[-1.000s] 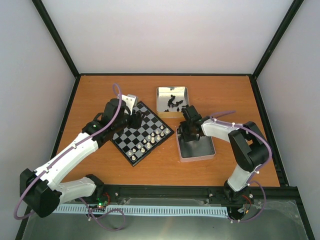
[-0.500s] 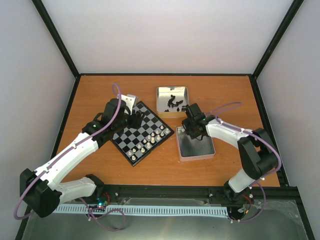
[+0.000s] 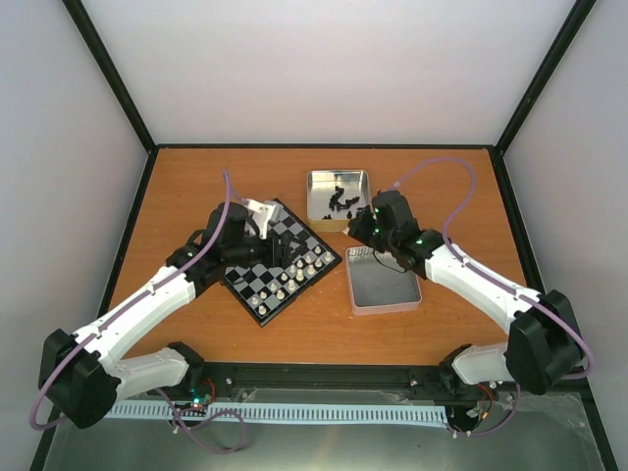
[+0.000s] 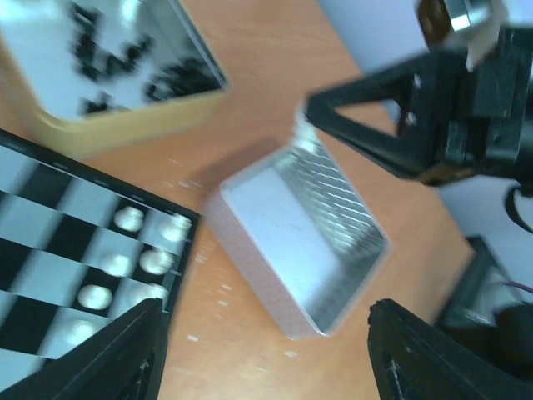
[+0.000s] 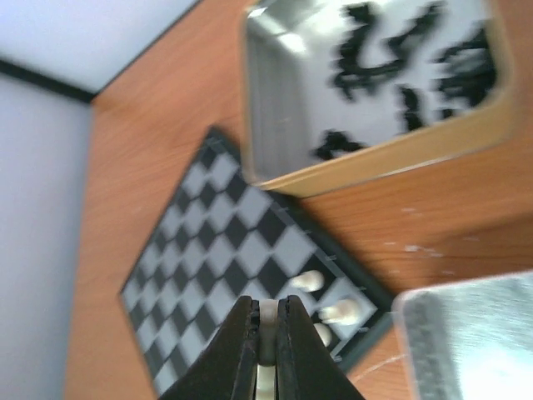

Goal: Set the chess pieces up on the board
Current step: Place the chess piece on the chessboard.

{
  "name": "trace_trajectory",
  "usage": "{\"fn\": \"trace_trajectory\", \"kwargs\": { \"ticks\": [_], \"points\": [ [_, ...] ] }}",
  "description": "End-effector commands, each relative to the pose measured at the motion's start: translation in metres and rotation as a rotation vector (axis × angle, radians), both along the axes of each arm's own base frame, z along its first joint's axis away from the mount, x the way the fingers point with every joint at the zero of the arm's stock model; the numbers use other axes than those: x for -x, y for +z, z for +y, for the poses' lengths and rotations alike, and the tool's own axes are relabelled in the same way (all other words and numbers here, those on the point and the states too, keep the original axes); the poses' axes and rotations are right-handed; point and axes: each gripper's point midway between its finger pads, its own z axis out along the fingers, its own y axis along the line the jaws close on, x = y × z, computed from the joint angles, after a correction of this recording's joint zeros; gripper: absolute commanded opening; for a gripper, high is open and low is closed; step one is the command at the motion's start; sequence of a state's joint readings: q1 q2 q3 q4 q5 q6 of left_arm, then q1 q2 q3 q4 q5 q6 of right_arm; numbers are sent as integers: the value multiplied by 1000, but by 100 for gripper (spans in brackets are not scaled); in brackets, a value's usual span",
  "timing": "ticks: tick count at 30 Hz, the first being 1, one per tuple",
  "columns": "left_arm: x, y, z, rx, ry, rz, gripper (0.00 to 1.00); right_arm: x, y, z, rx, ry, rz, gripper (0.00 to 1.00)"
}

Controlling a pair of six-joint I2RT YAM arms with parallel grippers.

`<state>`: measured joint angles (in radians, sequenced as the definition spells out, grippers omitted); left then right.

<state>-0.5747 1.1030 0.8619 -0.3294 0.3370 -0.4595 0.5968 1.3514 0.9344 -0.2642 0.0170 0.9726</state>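
tins (image 3: 385, 287) number two, board (image 3: 251, 280) one, pinched piece (image 5: 266, 321) one.

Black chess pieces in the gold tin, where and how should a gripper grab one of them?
Take the black piece lying apart near the gold tin's near wall, pinching across its body and coming straight down from above. The tin's upright walls block any sideways approach. The other black pieces lie bunched together, so fingers there would likely knock neighbours. The views are too blurred to tell its exact pose.
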Motion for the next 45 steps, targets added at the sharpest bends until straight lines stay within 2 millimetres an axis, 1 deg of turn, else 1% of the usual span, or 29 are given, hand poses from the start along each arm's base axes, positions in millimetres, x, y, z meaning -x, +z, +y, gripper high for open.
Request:
{"fn": "trace_trajectory", "kwargs": {
  "ticks": [1,3,5,7,9,11,13,15,17,20,21,24,26,27,28,29,32,36,38,42,44,45],
  "points": [
    [37,41,-36,262,-269,-7,69,20,65,55,-146,374,-213,4],
    [39,45,-39,280,-298,-12,72,34,82,67,-199,474,-242,3],
    [36,45,-38,277,-283,-19,74,47,95,74,-247,541,-269,3],
    [35,46,-40,281,-293,-29,75,57,105,77,-278,580,-291,3],
    [35,47,-45,294,-324,-28,76,64,110,81,-303,611,-295,3],
    [32,44,-50,295,-334,-4,75,70,116,87,-332,638,-301,3],
    [27,43,-52,296,-323,11,71,76,120,91,-356,665,-307,3],
    [21,45,-52,305,-292,12,67,80,123,94,-367,684,-310,3],
    [15,51,-51,320,-256,2,64,84,123,96,-374,700,-304,3],
    [11,58,-49,339,-223,-3,63,88,122,97,-385,704,-293,3],
    [12,60,-49,346,-220,-4,61,89,122,97,-387,704,-289,3],
    [13,64,-48,364,-214,-10,51,92,121,97,-383,708,-285,3],
    [15,62,-46,367,-213,-9,39,94,119,96,-381,712,-284,3],
    [17,60,-45,368,-215,-10,34,96,118,96,-381,715,-285,3],
    [19,58,-44,369,-216,-7,32,97,116,96,-383,718,-287,3],
    [22,52,-42,369,-213,-1,31,98,114,96,-384,720,-290,3],
    [31,44,-39,380,-223,2,29,100,106,95,-383,718,-296,3],
    [38,36,-36,379,-236,0,14,106,101,97,-379,734,-306,3],
    [41,34,-35,378,-246,-19,9,109,101,98,-376,748,-316,3],
    [46,25,-35,362,-279,-33,1,114,101,96,-382,758,-318,3],
    [48,20,-35,354,-287,-34,1,115,99,96,-385,756,-306,6],
    [49,19,-35,352,-295,-38,1,117,97,96,-386,759,-288,11]
  ]
}}
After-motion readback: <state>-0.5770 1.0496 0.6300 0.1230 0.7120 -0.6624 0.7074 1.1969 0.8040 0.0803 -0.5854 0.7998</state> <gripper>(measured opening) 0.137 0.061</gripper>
